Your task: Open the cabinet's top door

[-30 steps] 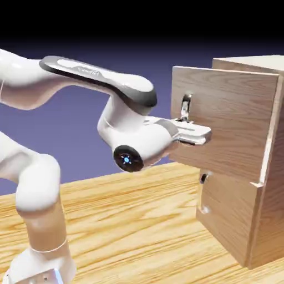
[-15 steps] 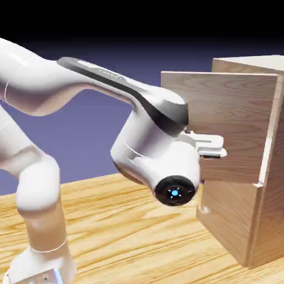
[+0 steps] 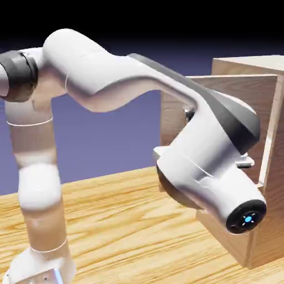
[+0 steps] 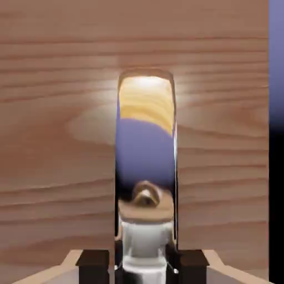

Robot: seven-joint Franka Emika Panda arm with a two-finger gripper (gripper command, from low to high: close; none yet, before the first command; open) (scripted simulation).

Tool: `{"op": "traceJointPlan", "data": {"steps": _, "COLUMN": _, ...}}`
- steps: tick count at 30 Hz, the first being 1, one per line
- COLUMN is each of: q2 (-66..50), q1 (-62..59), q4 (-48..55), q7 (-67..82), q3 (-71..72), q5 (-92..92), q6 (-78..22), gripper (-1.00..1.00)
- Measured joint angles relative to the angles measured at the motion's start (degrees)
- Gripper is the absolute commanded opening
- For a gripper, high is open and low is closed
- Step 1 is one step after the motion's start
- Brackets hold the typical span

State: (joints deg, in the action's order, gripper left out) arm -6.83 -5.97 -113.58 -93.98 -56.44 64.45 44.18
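Top door: the top door (image 3: 255,89) is open, swung out from the cabinet (image 3: 276,183) toward the exterior view's left. The arm hides a lot of it.
Handle: on the top door; the handle (image 4: 147,155) is tall and shiny in the hand view, with yellow and blue showing in it like in a mirror.
Gripper: the gripper (image 4: 144,269) is pinched in on the handle, with 1 dark tip (image 4: 93,266) on each side, so 2 in all.
Arm: the white arm (image 3: 105,80) comes over from the exterior view's left and bends down in front of the top door.
Low door: the low door (image 3: 230,244) is shut, under the top door.
Table: the table (image 3: 111,233) is yellow wood with wavy lines.
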Motion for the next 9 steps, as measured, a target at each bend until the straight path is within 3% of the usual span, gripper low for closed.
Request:
{"op": "traceJointPlan", "data": {"steps": 6, "q2": -11.93, "q1": -7.01, "q4": 11.91, "q7": 5.23, "q3": 2.83, "q5": 0.13, "q6": -12.57, "gripper": -1.00}}
{"op": "traceJointPlan", "data": {"steps": 7, "q2": -12.53, "q1": -7.43, "q4": 12.61, "q7": 5.50, "q3": 3.05, "q5": 0.12, "q6": -13.18, "gripper": 1.00}}
{"op": "traceJointPlan", "data": {"steps": 9, "q2": -12.53, "q1": -7.41, "q4": 12.62, "q7": 5.54, "q3": 3.06, "q5": 0.08, "q6": -13.23, "gripper": 1.00}}
